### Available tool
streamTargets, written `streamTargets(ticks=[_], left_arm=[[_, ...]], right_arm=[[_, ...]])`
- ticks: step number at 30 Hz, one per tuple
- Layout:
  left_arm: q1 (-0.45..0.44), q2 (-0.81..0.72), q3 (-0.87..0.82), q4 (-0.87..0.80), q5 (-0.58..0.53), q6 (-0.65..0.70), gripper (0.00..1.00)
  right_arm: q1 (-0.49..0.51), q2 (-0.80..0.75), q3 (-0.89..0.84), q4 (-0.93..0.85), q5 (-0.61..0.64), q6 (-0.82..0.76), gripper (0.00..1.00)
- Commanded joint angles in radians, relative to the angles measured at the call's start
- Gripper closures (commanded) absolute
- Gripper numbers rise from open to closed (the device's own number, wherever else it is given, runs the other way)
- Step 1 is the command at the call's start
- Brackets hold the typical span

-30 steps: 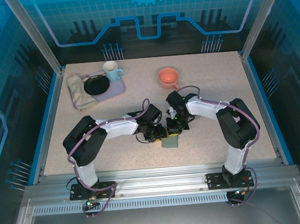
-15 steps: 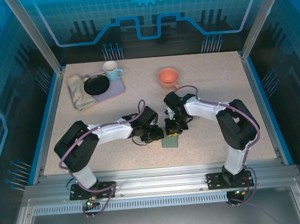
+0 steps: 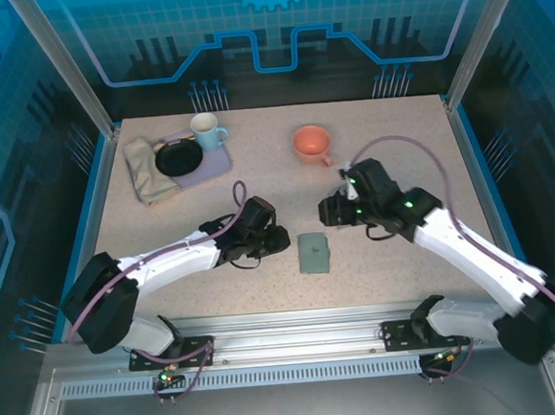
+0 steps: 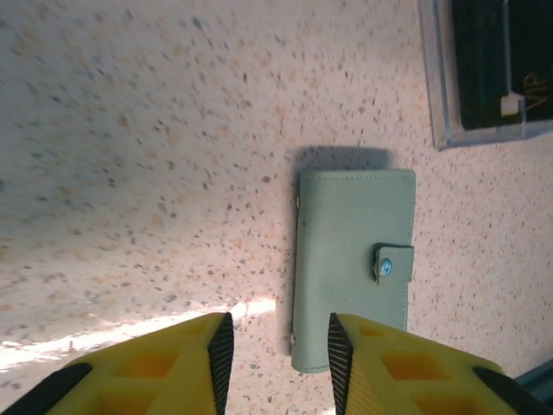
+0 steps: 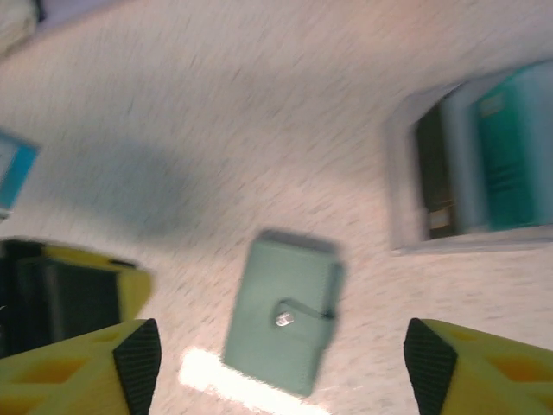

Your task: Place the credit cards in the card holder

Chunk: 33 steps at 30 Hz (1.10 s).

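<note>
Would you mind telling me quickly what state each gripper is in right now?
Left gripper: partly open, holding nothing.
Right gripper: wide open, holding nothing.

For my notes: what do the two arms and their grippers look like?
The left arm and right arm have white links, black joints and a lavender cable looping alongside. Green lights glow on the right arm. The left gripper and right gripper have yellow fingers with black inner pads.
</note>
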Motion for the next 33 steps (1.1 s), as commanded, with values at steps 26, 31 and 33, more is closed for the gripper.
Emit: streamTargets(ticks=[26,31,33], left_arm=[[0.534,-0.391,-0.132,-0.099,-0.505,0.385,0.01],[0.61,-0.416,-0.203,0.036,-0.501,0.466,0.01],[0.636,-0.42,-0.229,0.073,-0.495,0.465,0.01]], right_arm=[[-0.527,0.18,-0.614,1.262,0.028,-0.584,0.05],[-0.56,0.226,-0.572,1.247,-0.037,-0.538,0.07],[-0.562,0.231,-0.582,1.278,-0.067,-0.537,0.07]])
